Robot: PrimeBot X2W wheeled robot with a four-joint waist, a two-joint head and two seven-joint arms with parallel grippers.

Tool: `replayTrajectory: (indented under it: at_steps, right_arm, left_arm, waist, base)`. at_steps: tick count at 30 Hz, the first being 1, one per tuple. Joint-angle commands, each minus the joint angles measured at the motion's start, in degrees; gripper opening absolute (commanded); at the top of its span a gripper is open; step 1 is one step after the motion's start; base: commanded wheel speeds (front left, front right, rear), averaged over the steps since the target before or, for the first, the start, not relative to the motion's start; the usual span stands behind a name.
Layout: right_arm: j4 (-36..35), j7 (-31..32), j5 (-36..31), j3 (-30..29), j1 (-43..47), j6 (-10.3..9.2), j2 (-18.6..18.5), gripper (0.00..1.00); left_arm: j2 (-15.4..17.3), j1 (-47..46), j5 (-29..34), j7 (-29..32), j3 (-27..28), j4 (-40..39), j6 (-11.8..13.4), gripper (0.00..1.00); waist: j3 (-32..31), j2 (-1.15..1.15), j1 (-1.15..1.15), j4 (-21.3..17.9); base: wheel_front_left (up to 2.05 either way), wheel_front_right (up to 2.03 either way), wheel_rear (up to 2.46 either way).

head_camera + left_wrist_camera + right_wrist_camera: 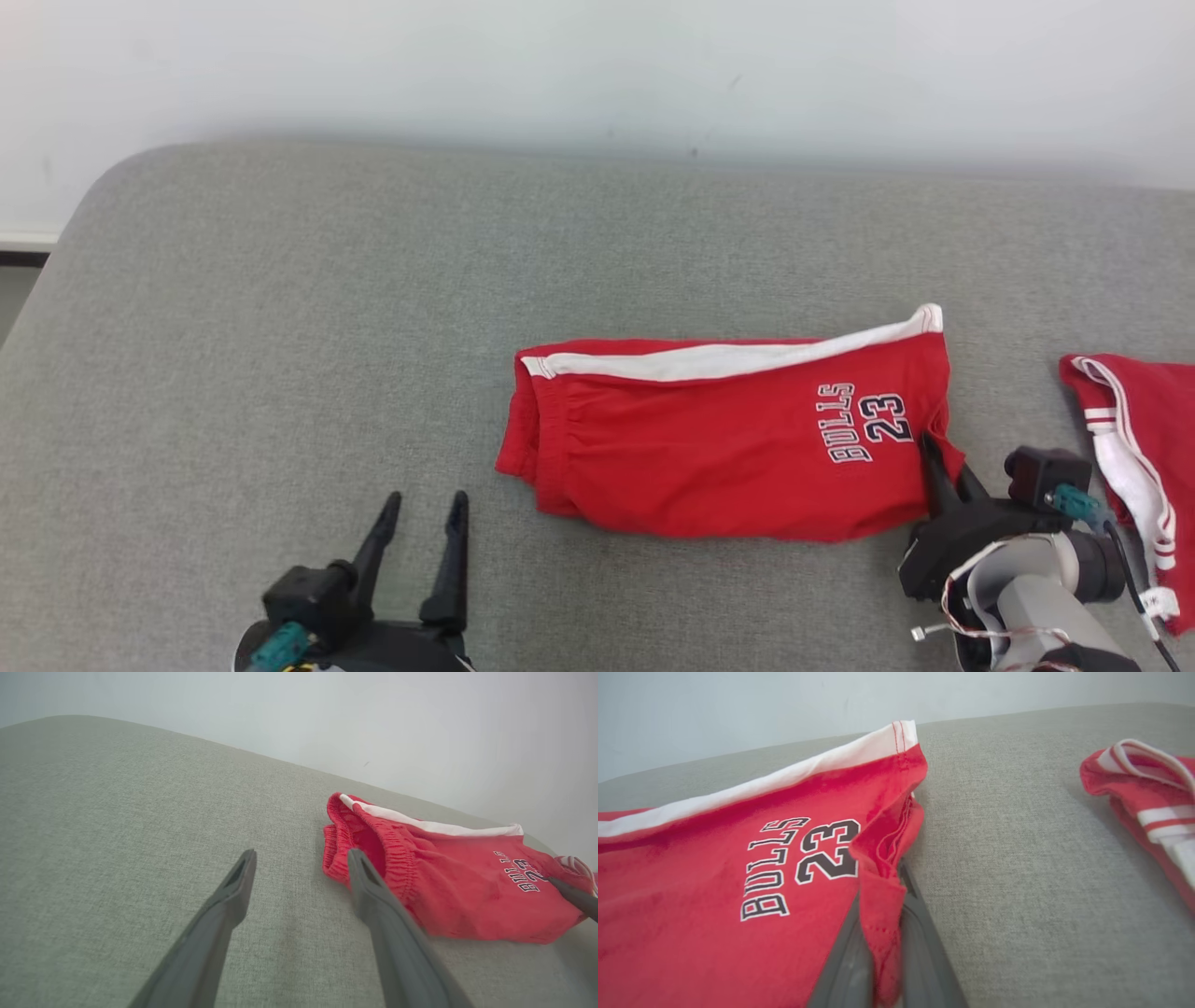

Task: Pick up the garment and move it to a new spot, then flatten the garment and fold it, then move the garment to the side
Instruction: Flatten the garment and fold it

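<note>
Right hand (931, 446) clamped on hem corner of red shorts (709, 448), shorts stretched flat to its left on grey surface (280, 327), second red garment (1134, 420) lay near its right, left hand (426, 504) stood open beyond the waistband

The garment (728, 439) lies lengthwise across the padded surface (280, 327), waistband to the robot's left. Left of the garment and nearer the robot, the left gripper (427, 499) sits apart from it, fingers spread. At the garment's near right corner, a fold of hem is pinched between the right gripper's (934, 453) fingers. A second garment (1134, 448) lies right of the garment, apart from it. The wall (597, 65) stands behind the garment.
</note>
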Motion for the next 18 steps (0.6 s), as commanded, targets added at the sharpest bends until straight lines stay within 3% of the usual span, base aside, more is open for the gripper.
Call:
replayTrajectory:
  at_steps: [1, 10, 15, 18]
  right_arm:
    - [-1.04, -0.17, -0.89, -0.62, 1.58, 0.01, -0.13, 0.00]
    - [-9.75, -0.19, -3.79, -1.52, 2.35, 0.01, 1.30, 0.00]
    - [-15.67, -0.18, -4.28, 2.09, 2.28, 0.01, 3.11, 0.00]
    - [-19.83, -0.18, -3.21, 7.97, 2.44, 0.01, 4.52, 0.00]
  left_arm:
    - [0.10, 0.84, 1.55, -0.16, -0.75, -0.42, 0.12, 1.00]
    - [0.08, 1.42, 3.03, -0.16, -0.77, -1.47, 0.12, 1.00]
    - [0.06, 1.49, 3.47, -0.16, -1.02, -1.53, 0.12, 1.00]
    - [0.03, 1.74, 3.54, -0.16, -1.26, -1.58, 0.12, 1.00]
  waist:
    - [-0.63, 0.00, 0.00, -0.66]
    - [0.26, 0.00, 0.00, -0.36]
    - [0.09, 0.00, 0.00, 0.29]
    - [-0.29, 0.00, 0.00, 1.25]
  base:
    - [0.00, 0.00, 0.00]
    - [0.00, 0.00, 0.00]
    - [0.00, 0.00, 0.00]
    - [0.00, 0.00, 0.00]
